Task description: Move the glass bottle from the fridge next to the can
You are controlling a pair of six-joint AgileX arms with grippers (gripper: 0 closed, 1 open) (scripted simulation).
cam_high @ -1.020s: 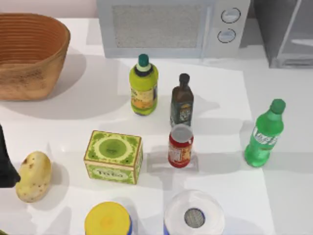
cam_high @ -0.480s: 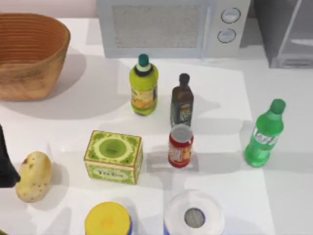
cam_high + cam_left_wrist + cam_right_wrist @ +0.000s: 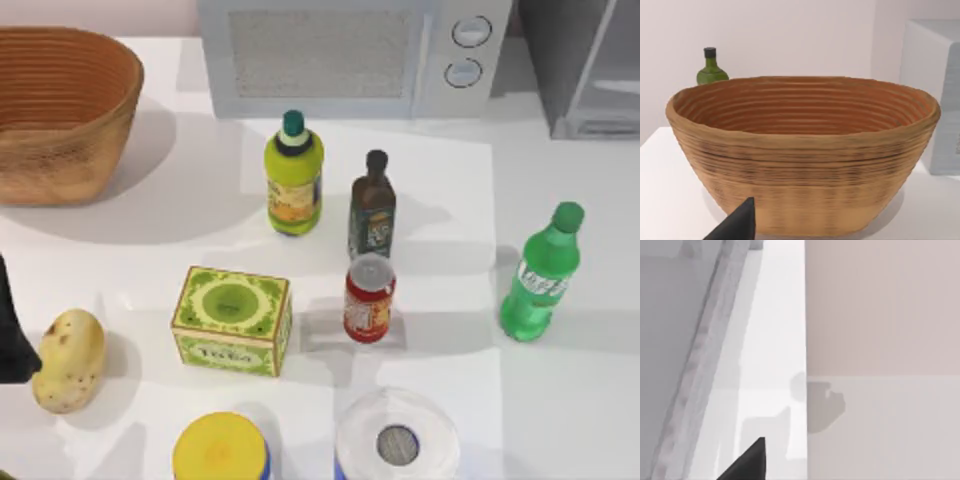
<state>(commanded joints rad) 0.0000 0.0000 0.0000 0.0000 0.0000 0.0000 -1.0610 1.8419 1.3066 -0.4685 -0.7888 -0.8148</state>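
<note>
Neither tool's state can be told; the left tool point(image 3: 12, 335) sits parked at the tabletop's point(image 3: 150, 240) left edge. In front of the fridge point(image 3: 580, 65) at back right, the glass bottle point(image 3: 540, 275) stands upright and free, well apart from the can point(image 3: 370, 298). By my judgement, carrying it beside the can remains.

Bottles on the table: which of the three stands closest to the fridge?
The glass bottle, slim, translucent bright green, alone on the right side below the fridge. The fat yellow-green bottle and dark brown bottle stand mid-table before the microwave.
</note>
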